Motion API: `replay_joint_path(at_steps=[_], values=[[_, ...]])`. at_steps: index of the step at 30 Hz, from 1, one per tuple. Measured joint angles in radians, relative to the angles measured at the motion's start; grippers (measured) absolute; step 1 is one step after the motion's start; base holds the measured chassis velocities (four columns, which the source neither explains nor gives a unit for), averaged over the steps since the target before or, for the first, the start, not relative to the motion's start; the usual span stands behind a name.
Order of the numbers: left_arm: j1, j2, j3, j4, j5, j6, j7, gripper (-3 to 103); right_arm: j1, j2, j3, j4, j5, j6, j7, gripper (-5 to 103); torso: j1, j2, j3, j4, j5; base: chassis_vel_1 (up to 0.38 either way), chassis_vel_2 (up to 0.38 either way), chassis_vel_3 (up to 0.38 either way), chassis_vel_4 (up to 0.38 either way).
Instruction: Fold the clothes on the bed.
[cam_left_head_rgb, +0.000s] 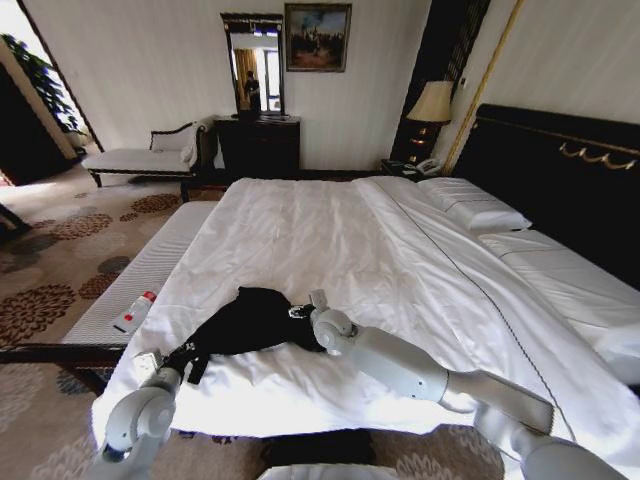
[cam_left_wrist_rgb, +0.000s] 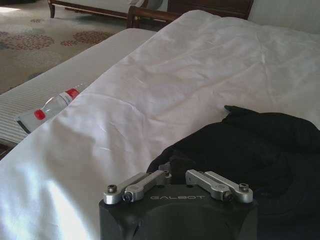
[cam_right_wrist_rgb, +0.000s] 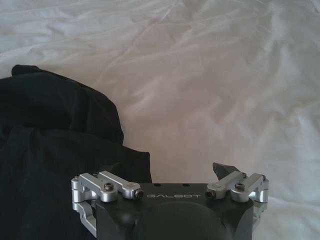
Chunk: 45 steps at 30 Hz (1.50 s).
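on the near part of the bed (cam_left_head_rgb: 330, 240), close to its foot edge, the black t-shirt (cam_left_head_rgb: 255, 318) lies bunched in a crumpled heap on the white sheet, not spread flat. in the left wrist view the same dark cloth (cam_left_wrist_rgb: 250, 150) rises in soft folds with the wrinkled sheet stretching away behind it, and in the right wrist view it (cam_right_wrist_rgb: 55, 130) covers one side with bare sheet beside it.

the left pincer (cam_left_head_rgb: 172, 362) sits at the shirt's near-left end, by the bed's corner; in its own view its links are drawn in toward each other with dark fabric right at them (cam_left_wrist_rgb: 178, 176), so it looks closed on the cloth, though the fingertips themselves are hidden. the right pincer (cam_left_head_rgb: 312, 305) rests at the shirt's far-right edge, its arm reaching in across the sheet from the right. in its wrist view its links are spread wide apart (cam_right_wrist_rgb: 172, 172), one dark fingertip (cam_right_wrist_rgb: 224, 170) standing over bare sheet and the other side over the black cloth; it stands open with nothing held between.

to the left of the bed a white-cushioned bench (cam_left_head_rgb: 140, 275) runs alongside, and a clear bottle with a red cap (cam_left_head_rgb: 135, 312) lies on it, on its side.
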Motion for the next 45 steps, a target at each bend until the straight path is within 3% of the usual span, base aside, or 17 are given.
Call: replay_joint_path(at_steps=[7,9,11,14,20,24,26,27,29,34,45], values=[[0.003,-0.004,0.001,0.0,0.005,0.0,-0.003,0,-0.008,0.016,0.002,0.003,0.064,-0.066,0.095,101,0.0,0.0,0.0,0.0005,0.0,0.0,0.0,0.0,0.0],[0.003,-0.004,0.0,0.0,0.006,0.0,-0.003,0,-0.008,0.015,0.002,0.003,0.065,-0.069,0.103,90,0.0,0.0,0.0,0.0005,0.0,0.0,0.0,0.0,0.0],[0.003,-0.003,0.0,0.001,0.007,-0.001,-0.003,0,-0.008,0.012,0.003,0.003,0.064,-0.069,0.103,90,0.0,0.0,0.0,0.0004,0.0,0.0,0.0,0.0,0.0],[0.004,-0.003,0.001,0.001,0.01,-0.001,-0.004,0,-0.008,0.004,0.011,0.003,0.065,-0.066,0.103,74,0.0,0.0,0.0,0.0002,0.0,0.0,0.0,0.0,0.0],[0.003,-0.001,0.001,0.002,0.012,-0.002,-0.005,0,-0.01,-0.013,0.015,0.009,0.065,-0.063,0.105,58,0.0,0.0,0.0,0.0003,0.0001,0.0,0.0,0.0,0.0],[0.001,-0.001,0.004,0.005,0.015,-0.003,-0.005,0,-0.014,-0.029,0.02,0.016,0.064,-0.056,0.102,41,0.0,0.0,0.0,0.0002,0.0001,0.0,0.0,0.0,0.0],[0.001,-0.002,0.005,0.007,0.019,-0.005,-0.005,0,-0.02,-0.037,0.025,0.025,0.061,-0.032,0.082,36,0.0,0.0,0.0,0.0002,0.0001,0.0,0.0,0.0,0.0],[0.001,-0.002,0.004,0.008,0.02,-0.006,-0.006,0,-0.024,-0.043,0.029,0.033,0.056,-0.011,0.056,25,0.0,0.0,0.0,0.0003,0.0001,0.0,0.0,0.0,0.0],[0.001,-0.002,0.004,0.008,0.02,-0.007,-0.006,0,-0.028,-0.049,0.032,0.04,0.051,0.004,0.035,25,0.0,0.0,0.0,0.0003,0.0001,0.0,0.0,0.0,0.0],[0.0,0.0,-0.002,0.008,0.02,-0.008,-0.006,0,-0.046,-0.075,0.042,0.069,0.039,0.046,-0.022,4,0.0,0.0,0.0,0.0002,0.0001,0.0,0.0,0.0,0.0],[-0.002,0.0,-0.014,0.009,0.017,-0.012,-0.006,0,-0.068,-0.111,0.075,0.112,-0.013,0.096,-0.081,0,0.0,0.0,0.0,0.0003,0.0001,0.0,0.0,0.0,0.0]])
